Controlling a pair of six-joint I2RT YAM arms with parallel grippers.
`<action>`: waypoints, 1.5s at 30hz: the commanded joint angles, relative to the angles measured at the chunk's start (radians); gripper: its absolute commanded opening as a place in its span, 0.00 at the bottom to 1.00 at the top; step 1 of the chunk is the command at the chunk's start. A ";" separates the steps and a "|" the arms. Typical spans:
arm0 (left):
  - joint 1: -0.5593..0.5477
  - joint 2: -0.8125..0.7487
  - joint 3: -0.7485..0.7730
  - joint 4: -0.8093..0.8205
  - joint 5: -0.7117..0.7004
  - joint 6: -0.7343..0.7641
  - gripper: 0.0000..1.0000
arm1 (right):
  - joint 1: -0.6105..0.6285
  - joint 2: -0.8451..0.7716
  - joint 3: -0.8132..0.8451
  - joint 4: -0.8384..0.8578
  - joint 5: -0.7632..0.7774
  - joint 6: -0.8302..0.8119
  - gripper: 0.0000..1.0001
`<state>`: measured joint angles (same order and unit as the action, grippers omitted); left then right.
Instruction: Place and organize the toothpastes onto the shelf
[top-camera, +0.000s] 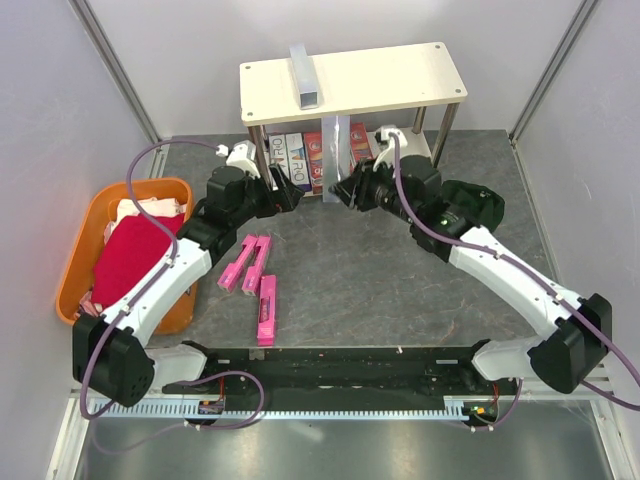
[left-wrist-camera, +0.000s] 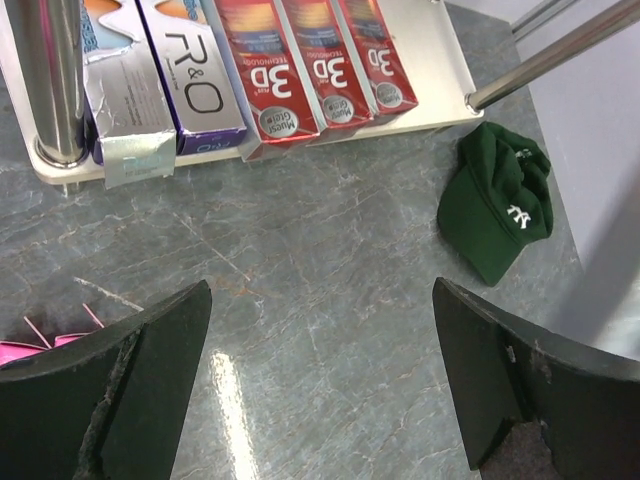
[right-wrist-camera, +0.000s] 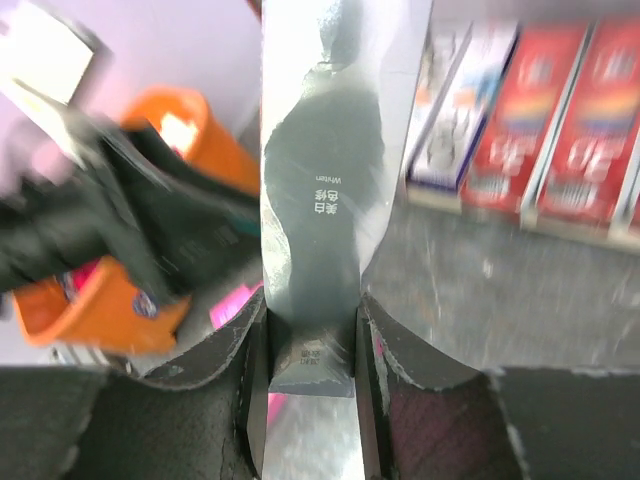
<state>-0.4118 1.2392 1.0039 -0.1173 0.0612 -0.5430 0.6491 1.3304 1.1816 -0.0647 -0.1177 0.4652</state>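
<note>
Toothpastes are partly shelved. The lower board (left-wrist-camera: 430, 60) of the shelf (top-camera: 400, 75) carries a row of red boxes (left-wrist-camera: 325, 60) with a navy-and-white box (left-wrist-camera: 195, 70) beside them, all lying flat. One silver box (top-camera: 307, 78) lies on the top board. Three pink boxes (top-camera: 257, 265) lie on the table (top-camera: 400, 290), well apart from the shelf and near the left arm.

The right hand (right-wrist-camera: 310, 345) is clamped narrow on the lower end of an upright silver box (right-wrist-camera: 320, 130), just in front of the shelf. The left hand (left-wrist-camera: 320, 375) hangs close by, its fingers spread wide with nothing between them.

The step in hand looks like carrying this upright silver box to the shelf. Next, the right hand would need to tip it flat and set it on a free stretch of board, probably beside the silver one on top. It would then let go. The pink boxes are not yet fetched.
</note>
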 joint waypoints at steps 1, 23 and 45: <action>0.004 0.019 -0.010 0.010 0.025 0.043 0.99 | 0.000 -0.001 0.189 0.039 0.078 -0.071 0.26; 0.005 0.083 -0.019 -0.004 0.069 0.051 0.99 | -0.175 0.523 0.921 -0.127 -0.074 -0.105 0.27; 0.005 0.106 -0.022 -0.004 0.091 0.037 0.99 | -0.200 0.728 1.168 -0.193 -0.060 -0.120 0.36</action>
<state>-0.4099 1.3418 0.9855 -0.1329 0.1364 -0.5316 0.4522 2.0441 2.2768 -0.2970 -0.1753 0.3531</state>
